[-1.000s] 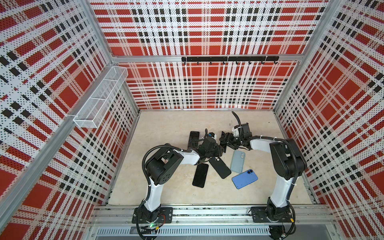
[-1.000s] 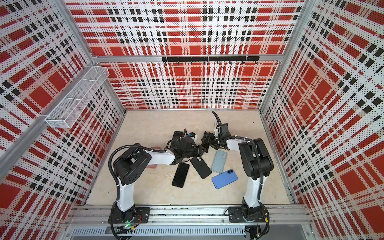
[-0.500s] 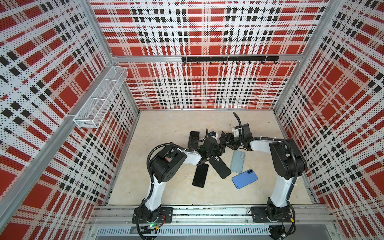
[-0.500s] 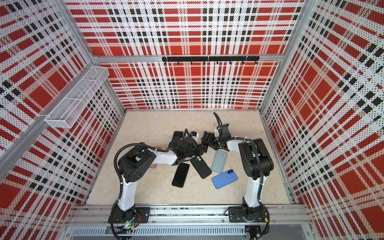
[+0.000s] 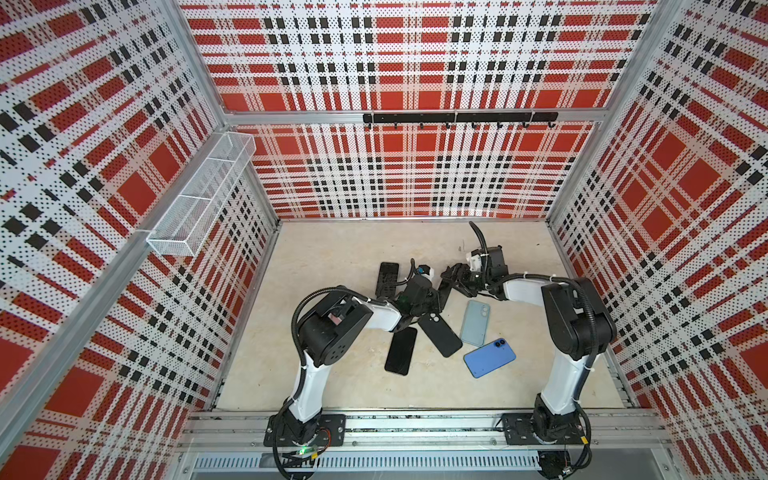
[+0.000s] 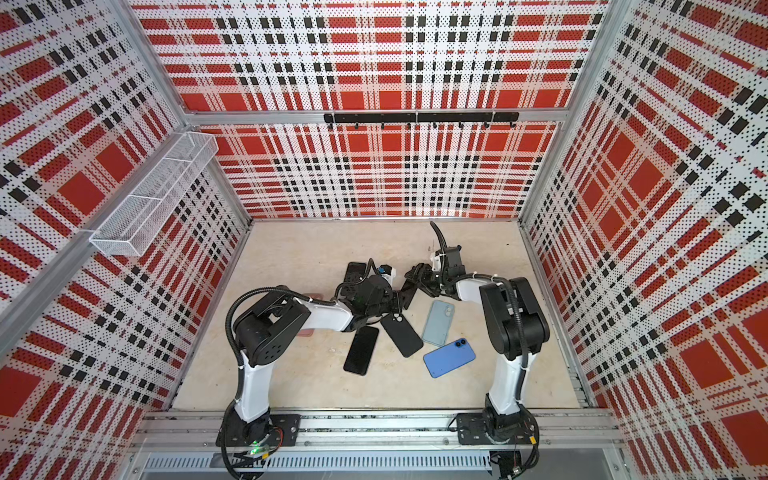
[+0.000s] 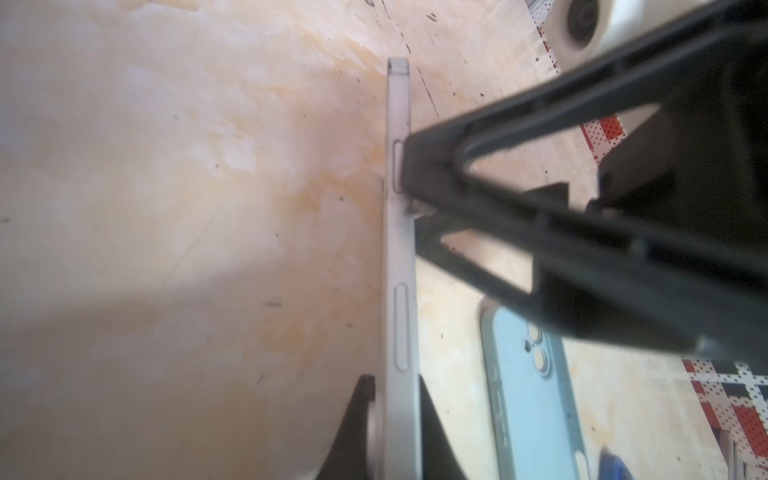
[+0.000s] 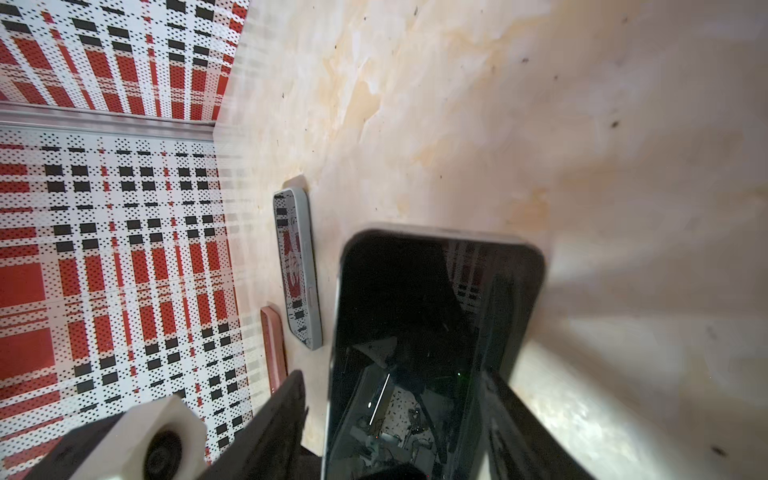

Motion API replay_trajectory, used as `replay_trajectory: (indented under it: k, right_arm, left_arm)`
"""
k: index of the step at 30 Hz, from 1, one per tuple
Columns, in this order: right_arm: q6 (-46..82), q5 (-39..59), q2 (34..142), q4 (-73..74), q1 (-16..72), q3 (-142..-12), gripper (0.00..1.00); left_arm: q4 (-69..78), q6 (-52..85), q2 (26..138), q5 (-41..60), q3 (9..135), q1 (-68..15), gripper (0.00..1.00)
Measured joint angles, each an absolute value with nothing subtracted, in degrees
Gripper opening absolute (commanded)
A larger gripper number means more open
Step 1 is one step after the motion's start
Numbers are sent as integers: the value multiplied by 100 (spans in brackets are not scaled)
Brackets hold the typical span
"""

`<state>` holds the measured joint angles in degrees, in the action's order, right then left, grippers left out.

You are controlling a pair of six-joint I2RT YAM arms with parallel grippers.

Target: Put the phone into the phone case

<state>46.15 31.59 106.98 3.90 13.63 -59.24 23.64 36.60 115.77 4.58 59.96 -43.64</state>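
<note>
A silver-edged phone [image 7: 399, 249] with a dark screen [image 8: 436, 291] is held up on its long edge above the table, between both grippers, near the table's middle in both top views [image 5: 444, 291] [image 6: 409, 293]. My left gripper [image 7: 397, 419] is shut across its thickness. My right gripper [image 8: 399, 415] straddles its width, open. One of its fingers [image 8: 509, 415] lies against the phone's edge. The other finger [image 8: 286, 415] stands a little off it. A black phone case [image 5: 440, 334] and a pale blue case [image 5: 474, 323] lie just in front.
Flat on the table lie a bright blue phone [image 5: 489, 357], a black phone [image 5: 401, 351], another phone mirroring the plaid wall [image 8: 297, 270] and a pink case [image 8: 272, 349] by the left arm. Plaid walls enclose the table; a wire basket [image 5: 199, 199] hangs on the left wall.
My left gripper's jaws have closed onto the phone, and the left arm's elbow has shifted slightly right. The right arm has barely moved.
</note>
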Motion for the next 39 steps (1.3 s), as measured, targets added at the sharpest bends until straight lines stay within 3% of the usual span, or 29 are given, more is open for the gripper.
replay_trajectory:
  k: [6, 12, 17, 22, 31, 39]
  right_arm:
    - [3653, 2919, 9485, -226, 1037, -5924, 71]
    - [2193, 2917, 8086, -838, 1031, -5927, 72]
    - [1190, 3402, 7531, -1763, 1044, -6060, 73]
    - [482, 4056, 7369, -2530, 1050, -6178, 74]
    - [97, 5557, 7509, -2550, 1057, -6093, 71]
    - [510, 6326, 7813, -1968, 1162, -5867, 68]
  left_arm:
    - [1122, 3124, 10683, 753, 6104, -4045, 9]
    - [-1313, 2165, 10057, 1109, 7701, -3750, 7]
    - [-2825, 1398, 9518, 2344, 8412, -3358, 7]
    - [-4018, 753, 9227, 3527, 8350, -2969, 7]
    - [-4150, 727, 8650, 5070, 7201, -2493, 5]
    - [-3583, 945, 8508, 5739, 7131, -2445, 5]
